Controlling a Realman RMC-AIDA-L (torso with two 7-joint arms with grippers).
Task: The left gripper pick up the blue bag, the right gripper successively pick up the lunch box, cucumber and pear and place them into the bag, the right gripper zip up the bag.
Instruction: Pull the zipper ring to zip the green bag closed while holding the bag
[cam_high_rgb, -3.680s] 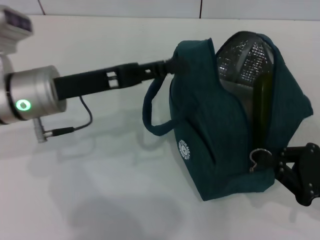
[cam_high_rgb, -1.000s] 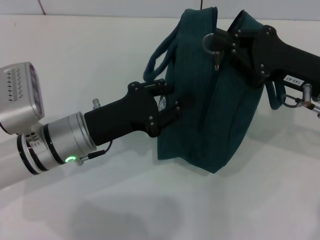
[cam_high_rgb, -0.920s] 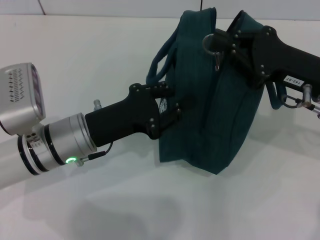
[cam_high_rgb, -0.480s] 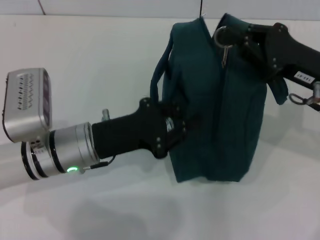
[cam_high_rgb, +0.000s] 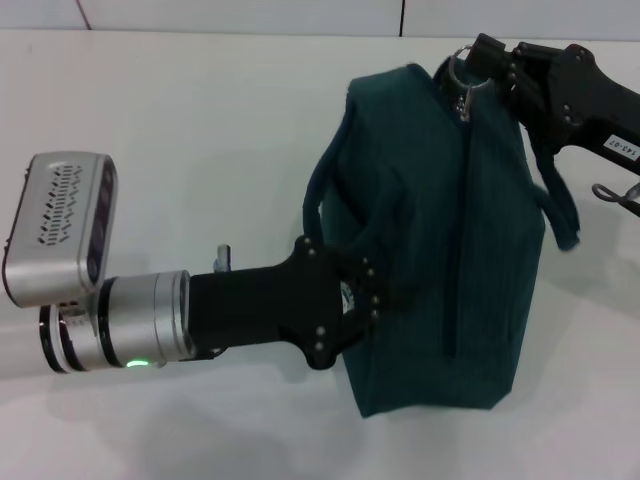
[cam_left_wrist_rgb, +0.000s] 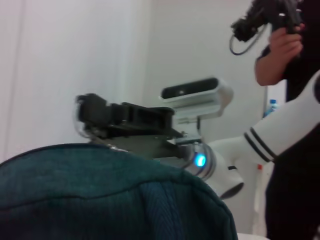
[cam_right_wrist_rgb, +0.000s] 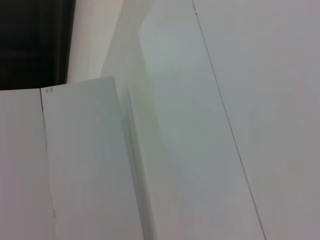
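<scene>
White wall panels (cam_right_wrist_rgb: 210, 125); thin seams; dark corner area (cam_right_wrist_rgb: 30, 42).

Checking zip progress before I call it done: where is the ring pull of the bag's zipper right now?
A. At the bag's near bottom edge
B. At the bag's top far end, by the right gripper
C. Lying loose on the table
B: the ring pull sits at the top far end of the bag, right at the right gripper; the zipper line below looks closed.

The head camera is looking down at the white table (cam_high_rgb: 200, 130). The left wrist camera is sitting close against the blue bag (cam_left_wrist_rgb: 100, 195), shared with the head view; the right wrist camera is facing only bare white panels.
</scene>
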